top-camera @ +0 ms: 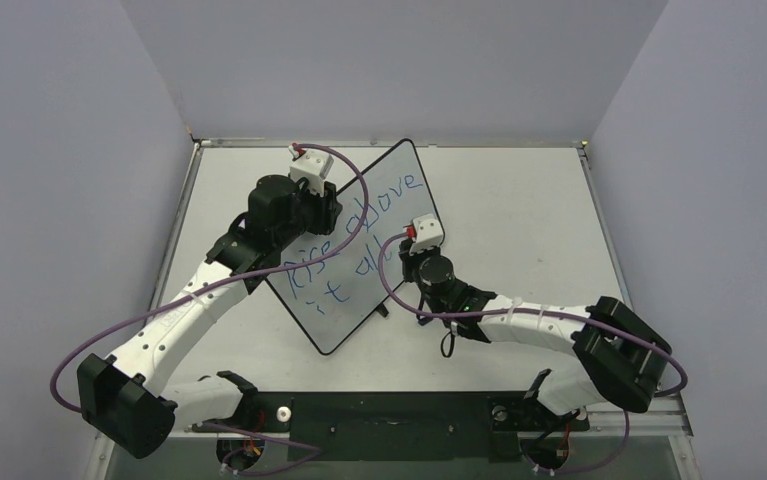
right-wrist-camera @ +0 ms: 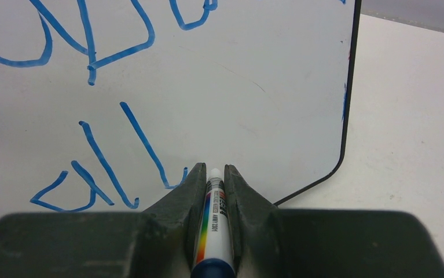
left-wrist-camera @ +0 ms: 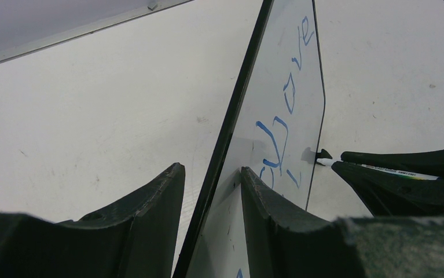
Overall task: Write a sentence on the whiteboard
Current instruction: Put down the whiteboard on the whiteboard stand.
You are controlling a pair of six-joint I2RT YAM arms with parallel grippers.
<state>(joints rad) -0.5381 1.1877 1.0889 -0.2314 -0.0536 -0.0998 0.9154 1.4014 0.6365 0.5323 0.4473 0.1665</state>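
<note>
A large glossy white whiteboard with a thin black frame and rounded corners [top-camera: 344, 315] is standing upright on the pale grey table [top-camera: 519, 200], turned diagonally between the two arms so that its writing face is looking toward the right arm [top-camera: 529, 325]. One small black foot [top-camera: 384, 310] is showing at its lower edge.

The left arm [top-camera: 189, 310] is reaching in from behind the board. Its jaws are straddling the board's upper edge, standing part released rather than clenched. The finger [left-wrist-camera: 265, 202] on the writing side is lying against the face, while the other is showing a sliver of table between itself and the frame. It is probably acting as a brace, so the board is not tipping or sliding under the pen's push.

The right jaws are clenching a white-barrelled marker with a rainbow label and dark blue end [right-wrist-camera: 213, 226], gripping it lengthwise so the nib is pointing straight at the board. The nib is sitting low on the face near the right edge, just beside the last stroke. Whether it is touching the surface is hard to tell.

The blue handwritten sentence [top-camera: 359, 245] is reading "Rise above" over "it all", so the writing is looking finished or nearly so.
</note>
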